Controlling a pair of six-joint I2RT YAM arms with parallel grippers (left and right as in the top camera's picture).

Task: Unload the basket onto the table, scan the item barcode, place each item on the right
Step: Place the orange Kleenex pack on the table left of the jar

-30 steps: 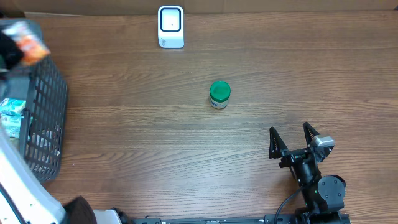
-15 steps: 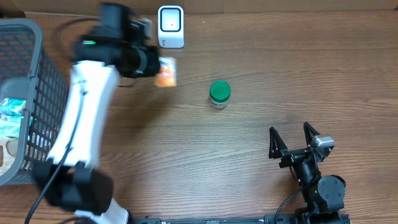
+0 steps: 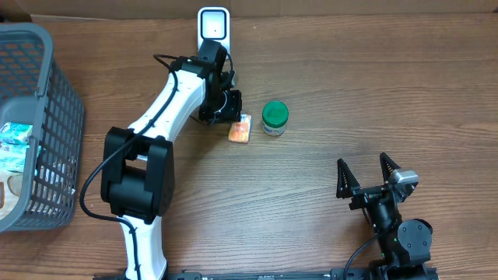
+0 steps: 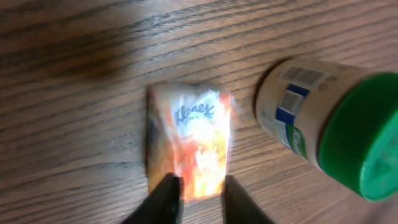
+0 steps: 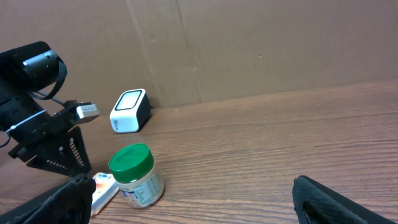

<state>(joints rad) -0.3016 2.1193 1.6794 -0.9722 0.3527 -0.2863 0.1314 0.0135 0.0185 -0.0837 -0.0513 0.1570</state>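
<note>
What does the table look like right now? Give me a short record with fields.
item: Kleenex tissue pack, lying flat on the table
jar: green-lidded jar, upright, close beside the pack, not touching
scanner: white scanner, at the far edge, apart from the pack
left claw: left claw, jaws slightly parted over the pack's near end
right claw: right claw, open, empty, away from the items
basket: grey basket, packets inside

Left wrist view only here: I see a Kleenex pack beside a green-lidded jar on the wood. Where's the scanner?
Observer: The scanner stands at the table's far edge, beyond the tissue pack and apart from it.
Operator: Anything else on the table?
Observer: A gray basket sits at the left side, with packets inside.
Operator: And the right arm?
Observer: The right gripper is open, near the front right, touching nothing.
</note>
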